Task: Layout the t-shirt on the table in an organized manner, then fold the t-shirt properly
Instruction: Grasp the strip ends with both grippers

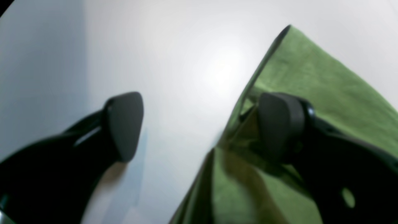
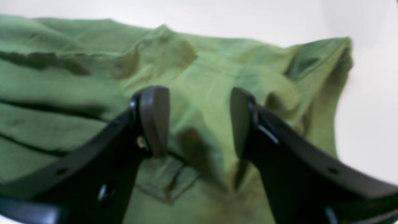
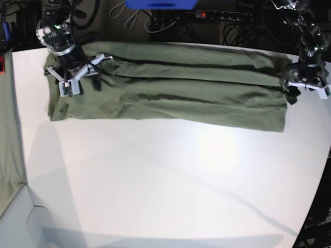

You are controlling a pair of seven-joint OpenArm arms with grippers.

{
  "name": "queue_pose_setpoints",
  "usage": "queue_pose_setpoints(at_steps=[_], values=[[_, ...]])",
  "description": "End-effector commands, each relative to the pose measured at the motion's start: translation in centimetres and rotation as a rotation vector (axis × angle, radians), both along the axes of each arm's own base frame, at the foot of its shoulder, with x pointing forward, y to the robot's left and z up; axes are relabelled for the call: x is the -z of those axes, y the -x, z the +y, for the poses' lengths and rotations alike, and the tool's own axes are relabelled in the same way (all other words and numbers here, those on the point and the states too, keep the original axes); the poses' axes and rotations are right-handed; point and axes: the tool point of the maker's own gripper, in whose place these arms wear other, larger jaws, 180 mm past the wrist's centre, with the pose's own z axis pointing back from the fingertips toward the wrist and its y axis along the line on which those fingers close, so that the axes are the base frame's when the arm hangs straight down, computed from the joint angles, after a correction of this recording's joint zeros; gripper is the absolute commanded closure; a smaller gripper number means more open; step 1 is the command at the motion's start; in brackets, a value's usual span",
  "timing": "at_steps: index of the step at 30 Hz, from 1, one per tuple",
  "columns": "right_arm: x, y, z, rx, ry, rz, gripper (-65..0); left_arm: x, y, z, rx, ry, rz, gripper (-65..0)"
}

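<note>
the t-shirt [image 3: 170, 88] lay along the far side of the table [image 3: 170, 186] as a long band, its long axis running side to side across the base view, one end at each arm. the right gripper [image 2: 199, 121] stood over the end on that view's left, its jaws apart above rumpled cloth with nothing pinched between them; folds and what looked like a sleeve lay directly under and ahead of it. the left gripper [image 1: 202, 124] sat at the opposite end, jaws spread wide, one finger over the cloth and the other over bare table, so the shirt's edge ran up between them. neither gripper held the shirt. each arm was nearest its own end, so the next fold would probably have to turn across the band's length, from the ends.
</note>
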Motion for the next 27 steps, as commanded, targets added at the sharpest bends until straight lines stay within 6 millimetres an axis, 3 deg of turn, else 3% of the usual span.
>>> queue_pose_setpoints(at_steps=[1,8,27], values=[[-0.9,-0.5,0.4,-0.016,-0.007,-0.041,-32.2,-1.3,-0.8,0.4,0.003,-0.019,-0.044,-56.2],[-0.5,-0.4,1.3,-0.037,-0.023,-0.027,-32.2,-1.7,-2.2,-2.6,0.142,0.001,-0.087,-55.8],[-0.4,-0.3,1.4,-0.039,-0.022,-0.024,-32.2,-0.1,-1.6,-3.5,0.141,0.039,-0.055,-55.8]])
